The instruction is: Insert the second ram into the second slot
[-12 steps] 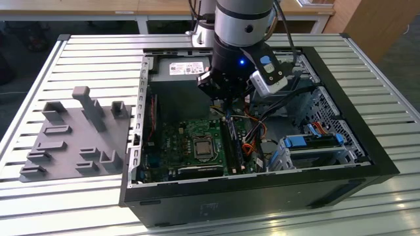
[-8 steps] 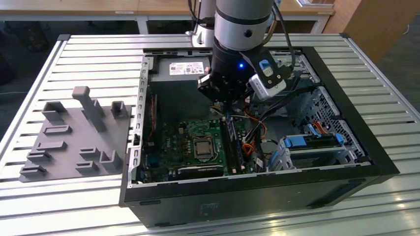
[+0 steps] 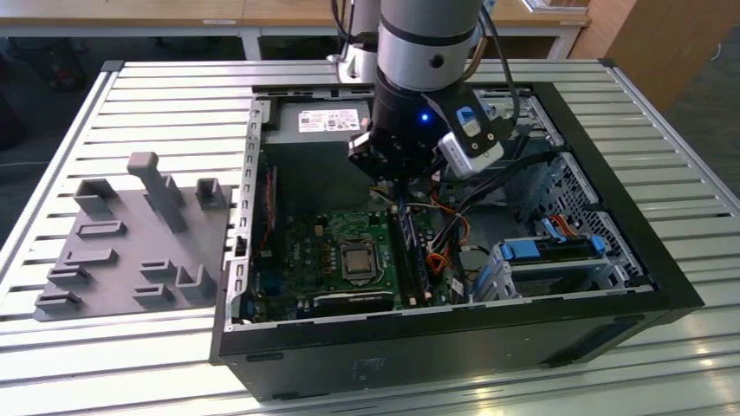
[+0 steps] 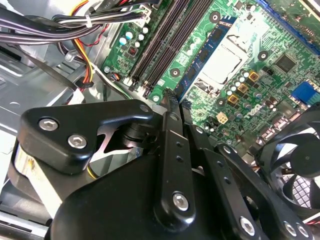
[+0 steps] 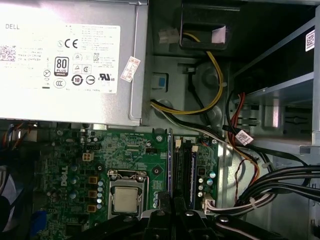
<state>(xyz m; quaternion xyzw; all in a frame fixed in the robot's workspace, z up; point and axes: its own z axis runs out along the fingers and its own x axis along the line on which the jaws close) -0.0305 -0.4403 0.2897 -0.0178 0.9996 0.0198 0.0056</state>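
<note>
Dark blue, the second ram (image 5: 170,165) is pinched in the gripper (image 5: 172,207), jutting out ahead of it above the memory slots (image 5: 186,170) beneath the hand, where a slight skew could jam its edge against a slot wall.

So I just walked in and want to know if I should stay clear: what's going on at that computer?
A robot arm is working inside the open computer case on the slatted table. Its gripper hangs low over the memory slots on the green motherboard, beside the processor socket. It holds the second ram.
</note>
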